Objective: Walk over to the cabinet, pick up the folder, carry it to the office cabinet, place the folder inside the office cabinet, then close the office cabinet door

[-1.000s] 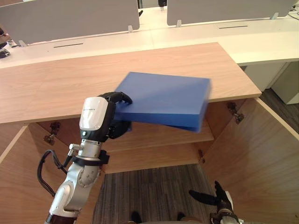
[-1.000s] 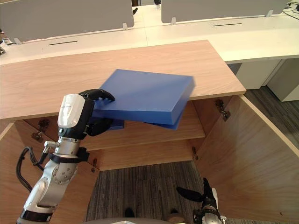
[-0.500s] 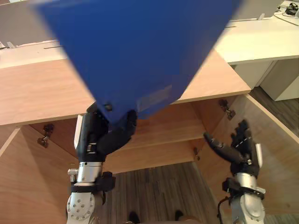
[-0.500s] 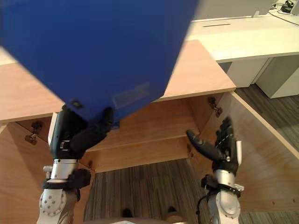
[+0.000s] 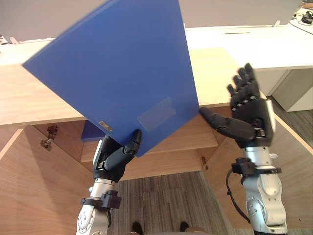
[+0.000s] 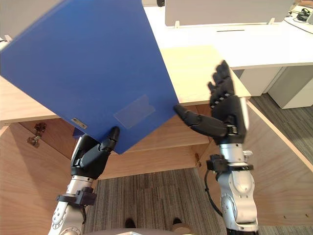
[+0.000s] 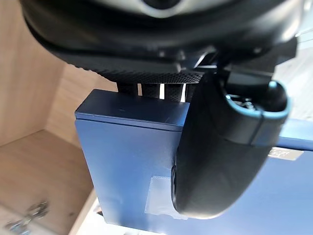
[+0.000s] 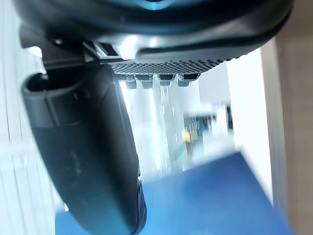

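right robot hand had risen, fingers spread, thumb just beside the right edge of the flat blue rectangular folder; left robot hand gripped its lower corner, above the wooden cabinet shelf.

The two head eyes sit side by side, looking steeply down from close in, and share the blue folder at 11 o'clock over the open cabinet. Each wrist camera looks along its own hand from very near, the left hand and the right hand, both facing the folder
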Motion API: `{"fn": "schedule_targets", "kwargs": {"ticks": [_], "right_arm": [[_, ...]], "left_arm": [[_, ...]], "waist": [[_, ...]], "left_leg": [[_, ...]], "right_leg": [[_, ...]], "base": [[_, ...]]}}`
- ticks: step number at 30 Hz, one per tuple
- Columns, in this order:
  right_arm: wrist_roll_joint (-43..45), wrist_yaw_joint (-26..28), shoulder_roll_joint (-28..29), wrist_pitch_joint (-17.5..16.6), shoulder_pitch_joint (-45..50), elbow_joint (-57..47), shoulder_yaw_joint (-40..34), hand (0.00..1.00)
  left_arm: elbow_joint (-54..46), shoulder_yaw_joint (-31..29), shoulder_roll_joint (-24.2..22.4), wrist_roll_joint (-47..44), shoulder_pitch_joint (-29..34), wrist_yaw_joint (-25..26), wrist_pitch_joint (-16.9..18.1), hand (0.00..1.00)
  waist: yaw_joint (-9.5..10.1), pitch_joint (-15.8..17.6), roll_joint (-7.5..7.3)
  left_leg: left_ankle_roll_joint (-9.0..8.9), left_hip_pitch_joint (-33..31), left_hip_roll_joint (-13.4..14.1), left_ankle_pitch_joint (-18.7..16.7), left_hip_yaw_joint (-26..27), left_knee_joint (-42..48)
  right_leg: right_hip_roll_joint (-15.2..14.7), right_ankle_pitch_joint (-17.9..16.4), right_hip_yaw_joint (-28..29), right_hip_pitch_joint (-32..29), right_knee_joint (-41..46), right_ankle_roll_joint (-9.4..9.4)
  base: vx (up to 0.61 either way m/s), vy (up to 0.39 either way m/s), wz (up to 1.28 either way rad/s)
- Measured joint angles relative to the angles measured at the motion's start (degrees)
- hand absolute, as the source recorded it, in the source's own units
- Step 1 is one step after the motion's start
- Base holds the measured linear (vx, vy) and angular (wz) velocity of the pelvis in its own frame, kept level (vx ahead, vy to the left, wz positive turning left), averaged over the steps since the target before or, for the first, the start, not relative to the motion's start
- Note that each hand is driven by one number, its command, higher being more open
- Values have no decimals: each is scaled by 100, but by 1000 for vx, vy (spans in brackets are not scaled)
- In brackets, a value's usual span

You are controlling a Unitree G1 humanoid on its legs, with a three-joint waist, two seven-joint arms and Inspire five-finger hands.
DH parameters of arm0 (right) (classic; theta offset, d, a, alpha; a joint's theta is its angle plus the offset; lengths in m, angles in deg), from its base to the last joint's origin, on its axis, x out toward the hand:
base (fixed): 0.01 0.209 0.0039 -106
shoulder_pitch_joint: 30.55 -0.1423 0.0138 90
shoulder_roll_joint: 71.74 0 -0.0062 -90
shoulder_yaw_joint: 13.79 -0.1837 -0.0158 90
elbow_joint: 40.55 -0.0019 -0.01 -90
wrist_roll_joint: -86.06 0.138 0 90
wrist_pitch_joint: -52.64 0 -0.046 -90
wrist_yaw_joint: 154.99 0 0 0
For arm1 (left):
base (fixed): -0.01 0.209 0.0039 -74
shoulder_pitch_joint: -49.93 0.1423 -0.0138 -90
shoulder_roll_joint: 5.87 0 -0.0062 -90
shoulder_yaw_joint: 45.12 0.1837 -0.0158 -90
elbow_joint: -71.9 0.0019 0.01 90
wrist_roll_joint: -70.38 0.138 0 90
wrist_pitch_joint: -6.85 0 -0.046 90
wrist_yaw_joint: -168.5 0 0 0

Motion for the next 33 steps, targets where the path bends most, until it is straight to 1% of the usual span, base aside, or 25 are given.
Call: {"fn": "schedule_targets", "kwargs": {"ticks": [5, 6, 10, 12, 15, 19, 20, 23, 25, 26, 28, 29, 31, 33], "right_arm": [[2, 362, -469, 59, -152, 422, 380, 100], [10, 401, -564, 86, -155, 465, 410, 0], [31, 545, -1078, 155, -291, 676, 696, 0], [47, 556, -1293, 221, -440, 844, 843, 0], [103, 621, -1446, 274, -527, 962, 963, 0], [158, 665, -1452, 273, -563, 960, 1061, 0], [149, 669, -1399, 273, -566, 958, 1054, 0], [-24, 732, -929, 271, -555, 848, 1020, 0], [-309, 659, -396, 273, -513, 731, 890, 0], [-309, 626, -263, 273, -512, 727, 847, 0], [-306, 394, 288, 270, -513, 620, 606, 0], [-306, 366, 334, 269, -513, 604, 574, 0], [-308, 249, 531, 263, -510, 520, 409, 0], [-312, 126, 626, 221, -445, 390, 262, 0]], "left_arm": [[94, 58, 360, -5, -184, -222, -54, 0], [97, 36, 391, -6, -222, -242, -53, 0], [109, -44, 569, -26, -306, -257, -50, 0], [181, -77, 762, -32, -350, -257, -43, 0], [344, -135, 820, -25, -404, -247, -46, 0], [356, -300, 873, 0, -407, -233, -44, 0], [356, -290, 852, 35, -407, -233, -43, 100], [355, -333, 571, 231, -445, -157, -35, 100], [354, -447, 158, 380, -481, -90, 42, 100], [353, -469, 76, 472, -481, -81, 72, 100], [355, -634, -229, 805, -472, 32, 83, 100], [357, -669, -267, 834, -468, 52, 85, 100], [430, -990, -492, 1019, -445, 189, 118, 100], [808, -1611, -757, 1162, -449, 506, 213, 100]], "waist": [[102, -1, 3], [124, -2, 5], [132, -9, 21], [138, -15, 32], [150, -43, 78], [162, -76, 131], [167, -82, 139], [165, -84, 142], [187, -84, 141], [204, -84, 142], [281, -84, 141], [288, -84, 141], [297, -84, 141], [293, -84, 141]], "left_leg": [[20, -17, -25, 22, -88, -2], [22, -17, -30, 24, -94, -2], [38, -31, -59, 36, -138, -31], [40, -36, -60, 55, -171, -31], [40, -72, -62, 81, -236, -31], [37, -87, -58, 90, -257, -31], [38, -90, -61, 91, -261, -32], [38, -117, -59, 106, -279, -32], [40, -146, -60, 115, -308, -32], [40, -151, -60, 116, -311, -32], [39, -174, -60, 120, -334, -32], [39, -177, -60, 120, -339, -32], [39, -194, -63, 122, -367, -32], [39, -210, -60, 123, -389, -33]], "right_leg": [[-28, -2, -94, 27, 4, 3], [-34, -3, -100, 27, 8, 4], [-61, -5, -137, 30, 14, 9], [-62, -5, -171, 37, 16, 9], [-63, -4, -242, 38, 8, 8], [-59, -4, -265, 39, 4, 6], [-61, -4, -269, 38, 3, 6], [-59, -6, -286, 23, 2, 4], [-60, -6, -317, 13, 2, 3], [-61, -6, -320, 10, 2, 3], [-61, -6, -344, 3, -2, 3], [-61, -6, -350, 2, -3, 3], [-64, -6, -380, 3, -10, 3], [-61, -7, -403, 8, -28, 2]], "base": [[-15, 5, 10], [-27, 10, 6], [-16, 6, 3], [-25, 1, 6], [-12, -4, 11], [-6, -4, 3], [0, 0, 0], [-7, -1, 2], [-12, -1, 6], [-9, 3, 4], [-6, 2, 5], [-1, -1, 8], [3, 0, 6], [7, -3, 5]]}}
